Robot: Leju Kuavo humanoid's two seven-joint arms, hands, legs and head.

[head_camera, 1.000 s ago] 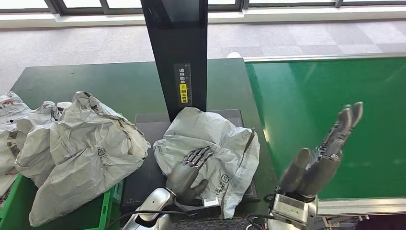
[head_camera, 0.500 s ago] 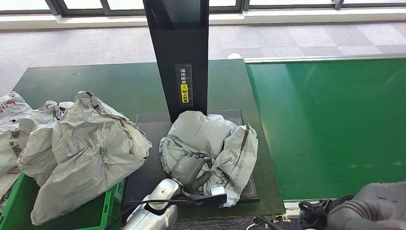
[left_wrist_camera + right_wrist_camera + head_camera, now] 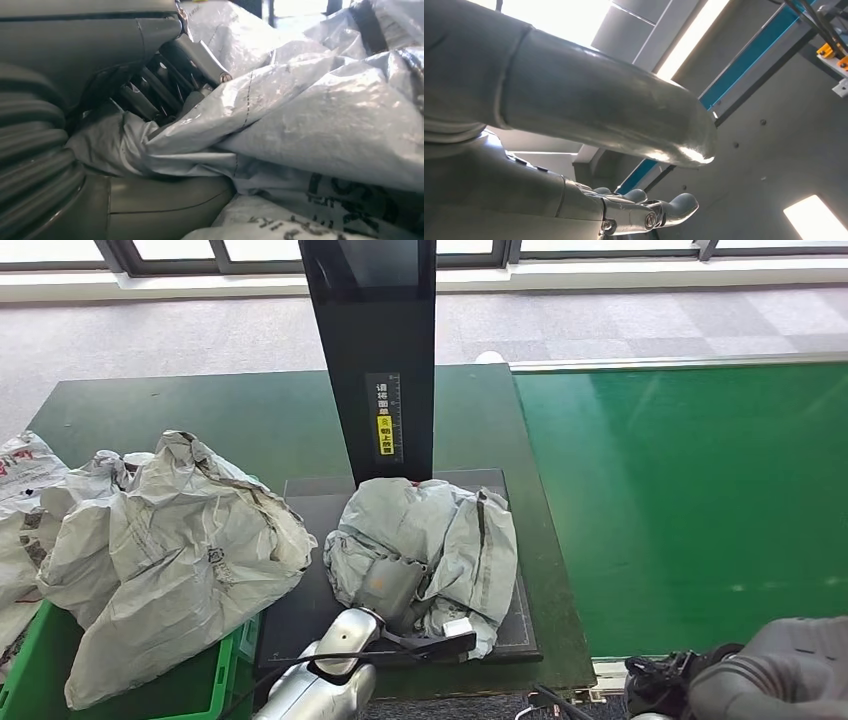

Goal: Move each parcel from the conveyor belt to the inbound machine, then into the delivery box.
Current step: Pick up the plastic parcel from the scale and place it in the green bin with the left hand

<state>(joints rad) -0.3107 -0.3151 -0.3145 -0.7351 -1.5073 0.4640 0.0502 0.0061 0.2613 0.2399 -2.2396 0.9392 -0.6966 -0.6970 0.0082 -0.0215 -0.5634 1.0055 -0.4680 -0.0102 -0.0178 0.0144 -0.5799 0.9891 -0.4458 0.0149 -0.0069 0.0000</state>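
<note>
A crumpled grey parcel point(image 3: 445, 525) lies on the black platform point(image 3: 310, 502) of the inbound machine, at the foot of its dark post point(image 3: 375, 350). My left hand point(image 3: 388, 585) grips the parcel's near side, its fingers buried in bunched plastic. In the left wrist view the dark fingers point(image 3: 165, 75) dig into a fold of the parcel point(image 3: 325, 115). The green conveyor belt point(image 3: 690, 480) on the right carries nothing. My right hand points up at the bottom right corner. The right wrist view has my right hand point(image 3: 644, 210) held out with nothing in it, against a ceiling.
A green delivery box point(image 3: 25, 675) at the lower left holds a heap of grey parcels point(image 3: 170, 550), which bulges over its rim toward the platform. The dark green table point(image 3: 200, 410) stretches behind it. Grey carpet point(image 3: 650, 320) lies beyond.
My left hand has closed on the parcel, bunching it and drawing it slightly left. My right hand has risen from above the belt's near edge.
</note>
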